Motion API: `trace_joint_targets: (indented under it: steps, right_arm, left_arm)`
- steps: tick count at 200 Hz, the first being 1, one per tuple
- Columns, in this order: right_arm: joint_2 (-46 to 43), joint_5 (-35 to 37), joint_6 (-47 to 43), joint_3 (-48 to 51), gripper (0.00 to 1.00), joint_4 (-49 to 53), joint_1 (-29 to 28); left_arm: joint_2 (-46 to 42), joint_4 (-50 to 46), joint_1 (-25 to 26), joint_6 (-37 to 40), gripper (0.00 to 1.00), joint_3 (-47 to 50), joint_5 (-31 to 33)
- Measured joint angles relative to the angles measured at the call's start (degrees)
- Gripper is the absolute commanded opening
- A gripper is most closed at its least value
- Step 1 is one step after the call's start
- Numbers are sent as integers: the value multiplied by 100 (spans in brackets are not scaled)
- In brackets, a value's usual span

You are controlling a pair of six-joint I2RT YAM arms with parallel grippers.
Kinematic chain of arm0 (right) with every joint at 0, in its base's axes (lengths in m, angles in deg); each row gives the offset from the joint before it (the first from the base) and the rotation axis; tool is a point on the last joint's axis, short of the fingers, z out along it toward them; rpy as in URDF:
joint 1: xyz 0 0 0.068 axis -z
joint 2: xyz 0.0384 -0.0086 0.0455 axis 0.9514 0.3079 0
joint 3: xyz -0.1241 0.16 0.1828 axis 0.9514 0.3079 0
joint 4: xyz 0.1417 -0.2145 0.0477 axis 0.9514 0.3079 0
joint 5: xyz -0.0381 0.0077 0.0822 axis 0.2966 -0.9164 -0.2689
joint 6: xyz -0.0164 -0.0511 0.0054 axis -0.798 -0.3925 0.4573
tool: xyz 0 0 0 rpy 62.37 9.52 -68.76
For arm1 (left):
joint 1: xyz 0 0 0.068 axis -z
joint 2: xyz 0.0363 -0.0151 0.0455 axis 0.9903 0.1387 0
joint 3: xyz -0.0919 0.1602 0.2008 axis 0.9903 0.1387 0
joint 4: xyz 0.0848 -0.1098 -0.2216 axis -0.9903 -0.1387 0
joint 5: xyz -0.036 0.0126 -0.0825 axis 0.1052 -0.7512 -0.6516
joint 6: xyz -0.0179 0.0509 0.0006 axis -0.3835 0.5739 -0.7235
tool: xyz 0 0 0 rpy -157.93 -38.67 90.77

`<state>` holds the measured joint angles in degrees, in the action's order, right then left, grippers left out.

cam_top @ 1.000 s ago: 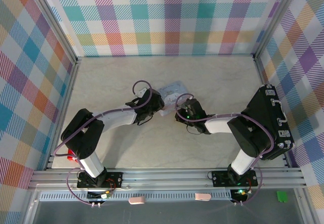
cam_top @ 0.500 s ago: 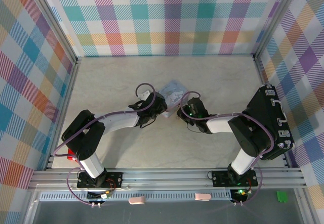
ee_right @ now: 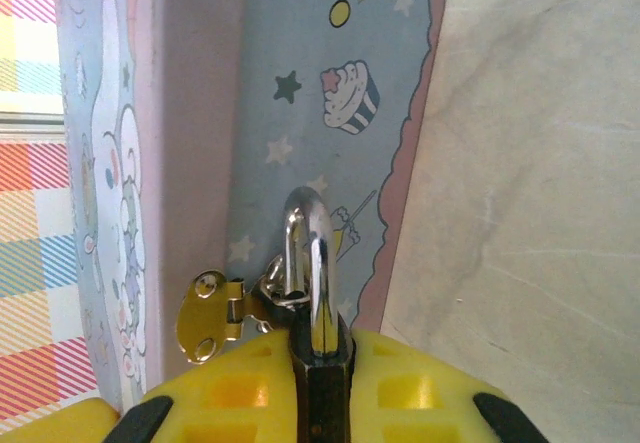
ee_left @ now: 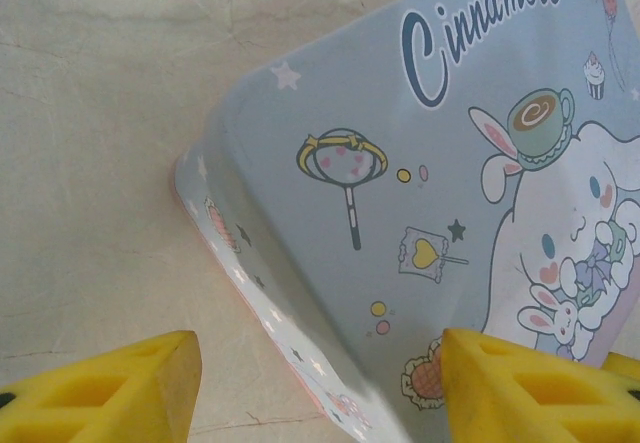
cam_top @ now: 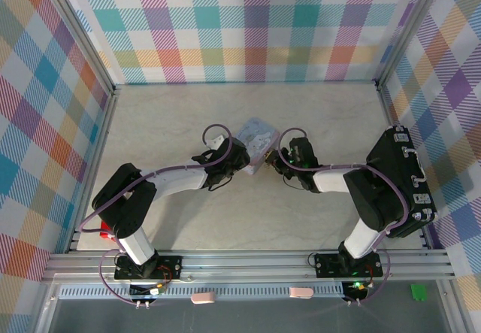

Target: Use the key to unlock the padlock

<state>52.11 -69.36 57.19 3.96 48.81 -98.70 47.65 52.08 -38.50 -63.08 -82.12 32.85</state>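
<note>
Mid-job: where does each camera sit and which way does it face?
Top external: above and behind the bases, looking down on the table; both arms, left gripper and right gripper flanking the tin.
Left wrist: on the left arm, facing the tin's printed face; yellow fingers at bottom corners.
Right wrist: on the right arm, facing the padlock at the tin's hasp; fingers grip it.
Shared: all three show the tin.

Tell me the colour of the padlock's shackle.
The shackle is shiny silver; right wrist view.
</note>
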Motion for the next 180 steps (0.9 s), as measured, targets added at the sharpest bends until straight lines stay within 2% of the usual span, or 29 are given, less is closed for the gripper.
trace_joint_targets:
  steps: [63,83,117,180]
  right_arm:
    - [-162,-90,-498,-13,0,457,199]
    - [-162,-59,-887,-275,0,999,199]
    - [-153,166,-1646,-623,0,1746,197]
    - [170,815,-2444,-1032,0,2387,11]
  left_arm:
    - [55,-81,-7,96,63,-101,-138]
    - [103,-105,-13,109,63,-168,-138]
    - [142,-96,-15,127,63,-203,-175]
    - [186,-125,-22,151,63,-273,-199]
